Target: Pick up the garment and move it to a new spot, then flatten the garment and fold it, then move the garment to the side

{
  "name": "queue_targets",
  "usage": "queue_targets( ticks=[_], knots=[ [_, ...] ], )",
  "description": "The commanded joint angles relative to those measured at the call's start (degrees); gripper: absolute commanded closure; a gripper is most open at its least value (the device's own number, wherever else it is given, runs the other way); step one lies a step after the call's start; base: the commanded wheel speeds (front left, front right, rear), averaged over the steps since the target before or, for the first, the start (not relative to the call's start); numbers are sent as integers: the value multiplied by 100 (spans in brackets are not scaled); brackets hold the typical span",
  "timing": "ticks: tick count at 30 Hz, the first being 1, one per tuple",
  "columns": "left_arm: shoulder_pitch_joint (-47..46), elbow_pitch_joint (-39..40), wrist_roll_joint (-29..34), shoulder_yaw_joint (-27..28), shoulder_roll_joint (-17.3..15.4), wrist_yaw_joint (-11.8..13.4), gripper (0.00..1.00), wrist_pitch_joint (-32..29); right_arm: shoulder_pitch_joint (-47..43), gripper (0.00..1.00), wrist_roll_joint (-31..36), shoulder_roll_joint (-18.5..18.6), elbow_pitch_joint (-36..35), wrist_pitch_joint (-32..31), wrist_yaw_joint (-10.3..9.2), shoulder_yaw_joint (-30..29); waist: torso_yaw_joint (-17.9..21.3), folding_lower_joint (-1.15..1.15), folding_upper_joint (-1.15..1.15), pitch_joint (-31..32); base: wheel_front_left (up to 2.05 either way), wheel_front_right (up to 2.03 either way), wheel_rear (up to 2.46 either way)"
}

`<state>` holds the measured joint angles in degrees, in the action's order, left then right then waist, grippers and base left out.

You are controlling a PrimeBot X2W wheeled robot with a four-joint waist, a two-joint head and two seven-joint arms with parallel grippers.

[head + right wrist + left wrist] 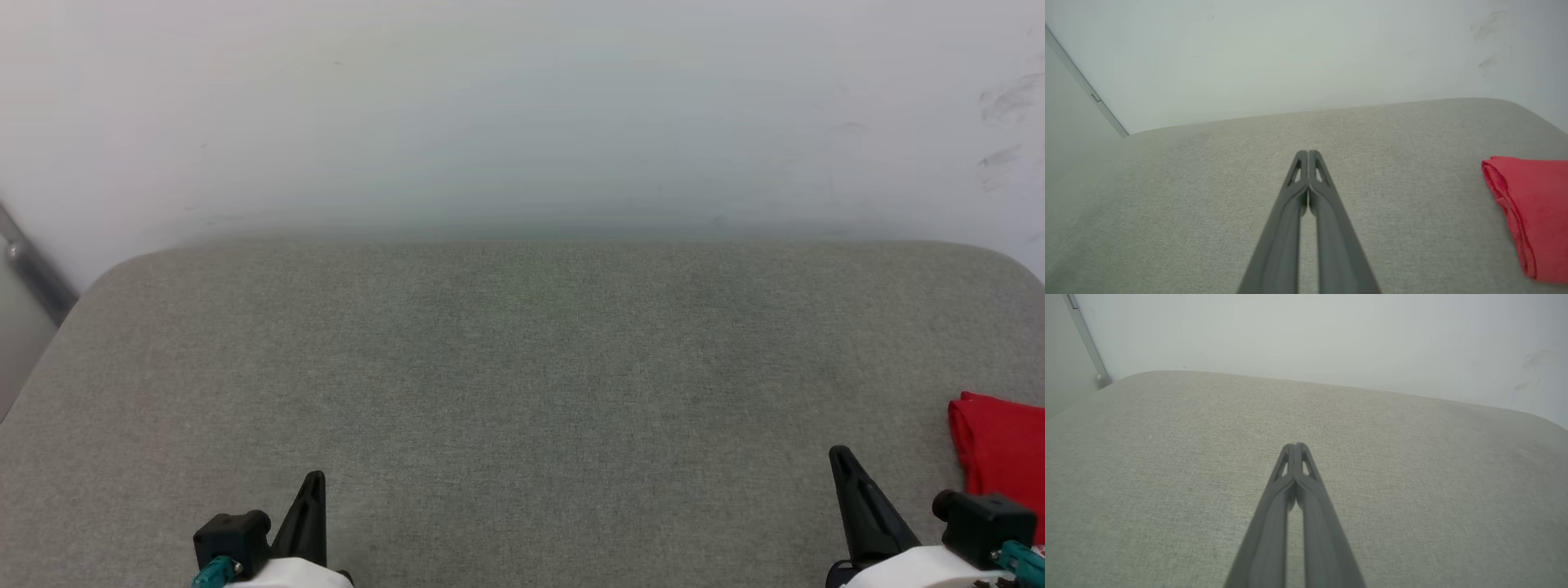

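Observation:
The garment [1002, 445] is a folded red bundle lying at the right edge of the grey fabric table; its folded edge also shows in the right wrist view [1531, 212]. My right gripper [837, 454] hovers just left of it, apart from it, fingers pressed together and holding nothing [1307, 153]. My left gripper [314, 477] sits at the lower left over bare fabric, its fingers likewise shut and empty [1294, 445].
The grey fabric table [522, 367] has rounded far corners and ends against a pale wall [522, 106]. A grey metal bar [33, 261] leans at the far left beside the table's corner.

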<state>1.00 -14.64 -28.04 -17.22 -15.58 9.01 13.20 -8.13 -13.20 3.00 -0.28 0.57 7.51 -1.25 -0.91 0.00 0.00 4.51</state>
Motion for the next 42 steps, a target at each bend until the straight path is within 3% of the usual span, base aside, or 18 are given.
queue_targets(
  ticks=[1,21,42],
  knots=[
    [-148,84,-189,117,-3,-54,100,-42,163,100,-259,13,-47,-8,0,-11,0,0,0,-5,0,0,0],
    [-330,65,-1824,717,327,-476,100,-552,519,100,-2315,52,342,-154,-1,-100,16,0,0,-83,0,0,0],
    [-468,77,-3193,1218,610,-829,100,-975,814,100,-4011,65,659,-292,-1,-190,32,0,0,-165,0,0,0]
  ],
)
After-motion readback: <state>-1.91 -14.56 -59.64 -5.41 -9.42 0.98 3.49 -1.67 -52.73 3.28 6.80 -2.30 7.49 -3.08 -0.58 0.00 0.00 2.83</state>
